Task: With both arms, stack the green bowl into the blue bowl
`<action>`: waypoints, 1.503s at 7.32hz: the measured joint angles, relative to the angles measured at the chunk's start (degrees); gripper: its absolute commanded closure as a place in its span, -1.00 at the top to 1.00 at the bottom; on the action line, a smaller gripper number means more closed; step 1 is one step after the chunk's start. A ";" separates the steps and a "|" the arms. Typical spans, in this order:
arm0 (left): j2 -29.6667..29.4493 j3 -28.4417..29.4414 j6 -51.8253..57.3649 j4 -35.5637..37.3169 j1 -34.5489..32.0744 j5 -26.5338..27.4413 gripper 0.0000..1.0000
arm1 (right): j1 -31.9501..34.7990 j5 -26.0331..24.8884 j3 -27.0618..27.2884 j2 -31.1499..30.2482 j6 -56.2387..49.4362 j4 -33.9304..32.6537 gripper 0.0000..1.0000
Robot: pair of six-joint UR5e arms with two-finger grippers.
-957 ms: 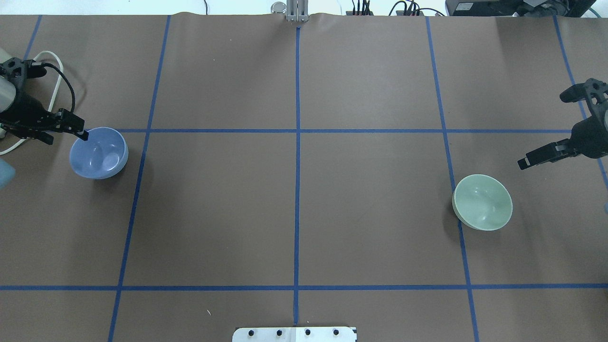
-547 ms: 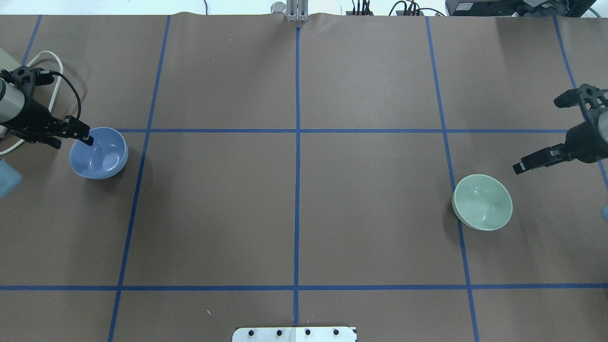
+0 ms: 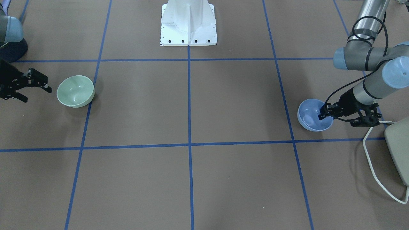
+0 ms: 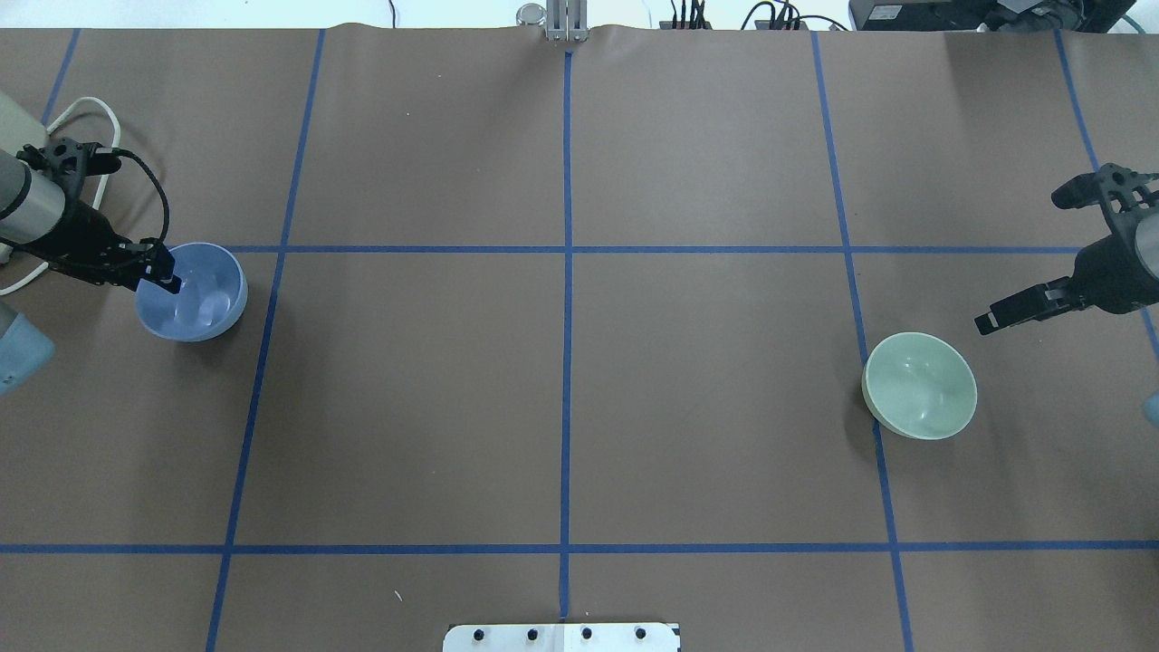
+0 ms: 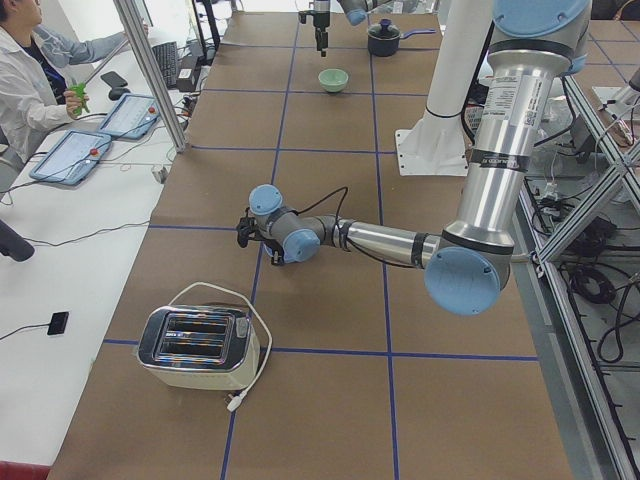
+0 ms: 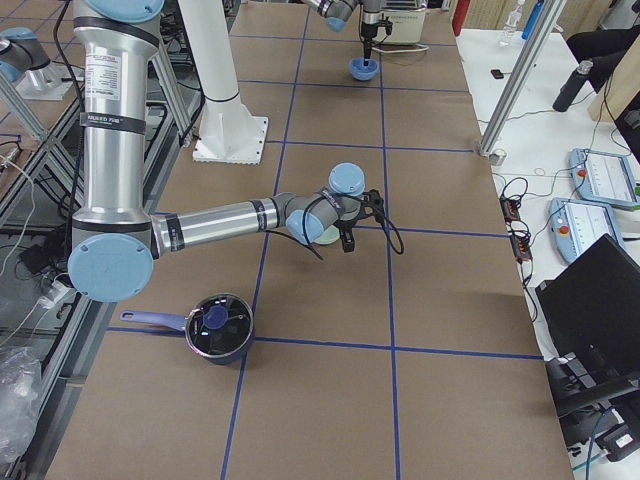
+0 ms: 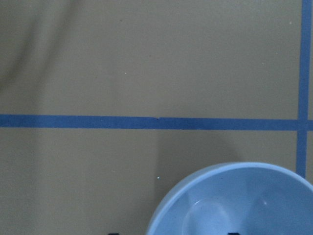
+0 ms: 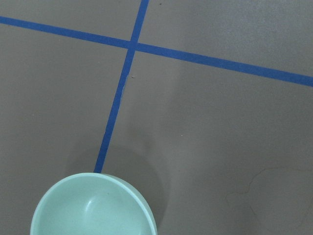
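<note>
The blue bowl (image 4: 192, 292) stands upright at the table's far left in the top view, at the right in the front view (image 3: 313, 118) and at the lower right in the left wrist view (image 7: 234, 200). My left gripper (image 4: 161, 270) is open at its rim, one finger inside the bowl and one outside, as the front view (image 3: 323, 113) shows. The green bowl (image 4: 920, 386) stands upright at the right in the top view, at the left in the front view (image 3: 75, 91) and at the lower left in the right wrist view (image 8: 93, 205). My right gripper (image 4: 991, 321) is open and empty, beside the green bowl and apart from it, as the front view (image 3: 35, 94) shows.
A toaster (image 5: 200, 345) with a white cable (image 3: 377, 172) stands beyond the blue bowl at the left table end. A dark pot (image 6: 218, 325) sits at the right end. The white pedestal (image 3: 188, 22) is at the robot's side. Blue tape lines cross the brown table.
My left gripper has moved toward the blue bowl and come down over its rim. My right gripper has shifted slightly toward the green bowl. The bowls have not moved.
</note>
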 measured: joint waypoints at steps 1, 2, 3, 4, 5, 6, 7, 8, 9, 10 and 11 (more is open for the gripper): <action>0.00 0.04 0.00 0.00 0.05 0.00 -0.49 | -0.03 -0.02 -0.01 0.00 -0.04 0.00 0.99; 0.02 0.07 0.03 0.00 0.09 0.02 -0.67 | -0.05 -0.05 -0.01 0.01 -0.06 0.00 0.99; 0.07 0.07 0.05 0.00 0.10 0.06 -0.79 | -0.05 -0.09 -0.01 0.01 -0.06 0.00 0.99; 0.11 0.04 0.01 -0.05 0.09 0.08 -0.86 | -0.05 -0.11 -0.02 0.01 -0.07 0.00 0.99; 0.12 -0.04 -0.14 -0.12 0.10 0.07 -0.88 | -0.05 -0.14 -0.02 0.01 -0.07 0.00 0.99; 0.14 -0.30 -0.50 -0.16 0.10 -0.05 -0.89 | -0.09 -0.18 -0.02 0.01 -0.07 0.00 0.99; 0.13 -0.99 -1.14 -0.09 0.08 -0.31 -0.89 | -0.11 -0.22 -0.04 0.01 -0.07 0.00 0.99; 0.06 -2.27 -2.42 0.18 0.05 -0.58 -0.89 | -0.16 -0.26 -0.07 0.01 -0.07 0.00 0.99; -0.24 -4.18 -5.46 0.63 0.06 -1.09 -0.89 | -0.25 -0.28 -0.09 0.01 -0.07 0.00 0.99; -1.46 -5.76 -10.63 0.96 0.17 -1.77 -0.89 | -0.36 -0.29 -0.10 0.01 -0.07 0.00 0.99; -3.45 -6.62 -16.54 1.08 0.77 -2.03 -0.89 | -0.48 -0.26 -0.10 0.01 -0.06 0.00 0.99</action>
